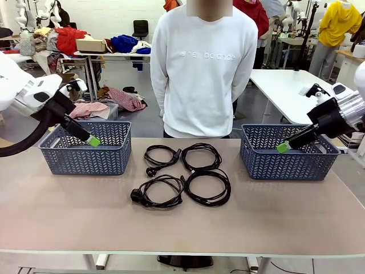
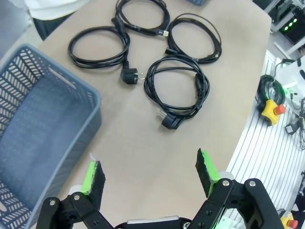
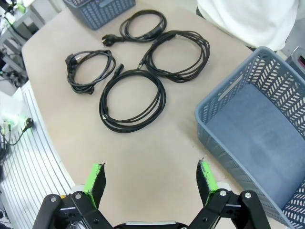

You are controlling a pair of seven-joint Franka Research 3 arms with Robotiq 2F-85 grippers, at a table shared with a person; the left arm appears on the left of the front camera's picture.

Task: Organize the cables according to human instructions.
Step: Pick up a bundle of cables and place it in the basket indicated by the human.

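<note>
Four coiled black cables lie in a square at the table's middle: far-left (image 1: 146, 153), far-right (image 1: 218, 155), near-left with a plug (image 1: 136, 196), near-right (image 1: 208, 201). My left gripper (image 1: 93, 141) hangs over the left blue basket (image 1: 85, 160); in its wrist view the left gripper (image 2: 149, 171) is open and holds nothing, the closest cable's plug (image 2: 171, 122) well ahead of it. Over the right blue basket (image 1: 291, 162) hangs my right gripper (image 1: 283, 148). Its wrist view has the right gripper (image 3: 150, 176) open and bare, a large coil (image 3: 162, 98) ahead.
A person in a white sweatshirt (image 1: 205, 68) stands at the far side behind the cables, with no hands in sight. Both baskets look empty: the left basket (image 2: 43, 124) and the right basket (image 3: 257, 129). Bare tabletop (image 1: 182, 228) spreads in front of the cables.
</note>
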